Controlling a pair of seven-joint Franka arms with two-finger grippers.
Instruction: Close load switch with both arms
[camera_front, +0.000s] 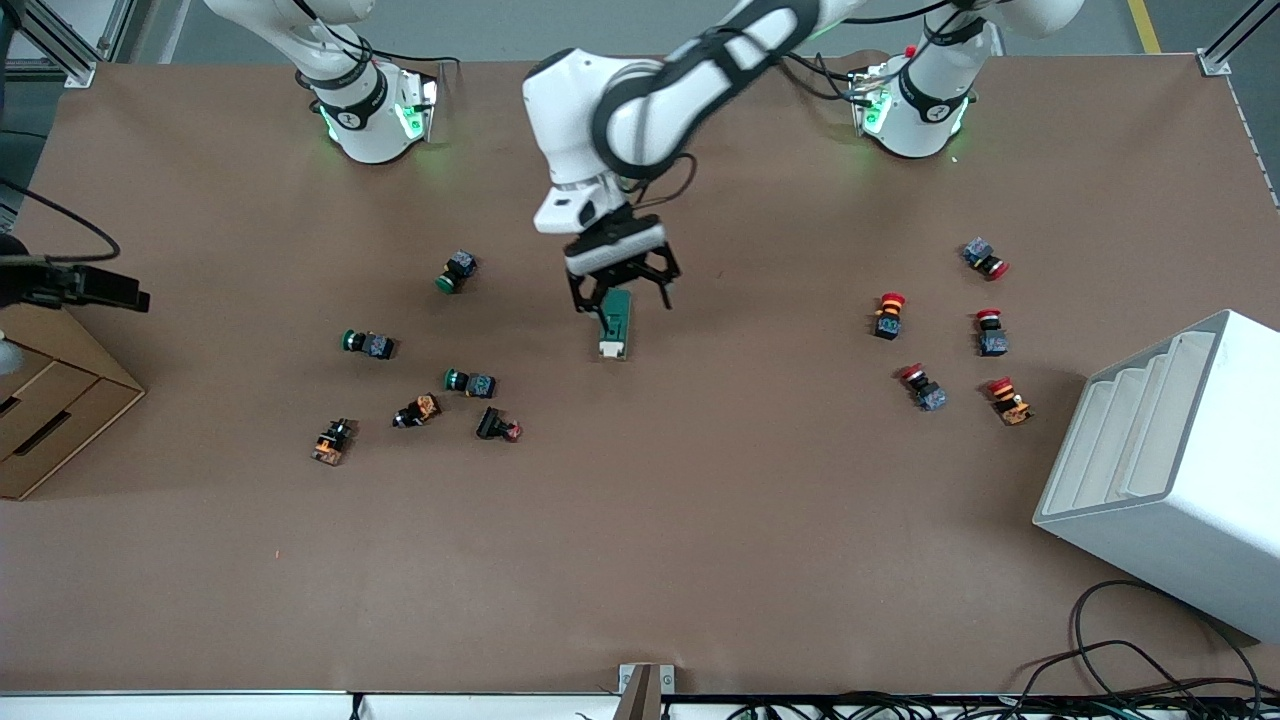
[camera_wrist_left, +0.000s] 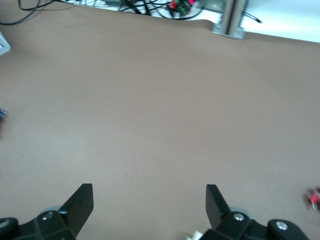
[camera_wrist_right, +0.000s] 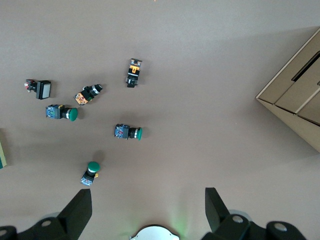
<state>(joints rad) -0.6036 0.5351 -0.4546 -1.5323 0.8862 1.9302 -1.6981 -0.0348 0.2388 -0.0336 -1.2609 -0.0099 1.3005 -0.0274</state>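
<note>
The load switch (camera_front: 615, 325) lies on the brown table near its middle, a dark green block whose cream lever end points toward the front camera. My left gripper (camera_front: 622, 298) is open and well above the table. In the left wrist view the left gripper (camera_wrist_left: 148, 200) is open over bare table, and only a cream corner of the load switch (camera_wrist_left: 192, 235) shows. The right gripper (camera_wrist_right: 148, 210) is open and high above the right arm's end of the table. It appears in the front view.
Green pushbuttons (camera_front: 458, 272) and orange-and-black parts (camera_front: 418, 410) lie scattered toward the right arm's end. Red pushbuttons (camera_front: 888, 315) lie toward the left arm's end, near a white stepped bin (camera_front: 1170, 470). A cardboard box (camera_front: 50, 400) sits at the right arm's table edge.
</note>
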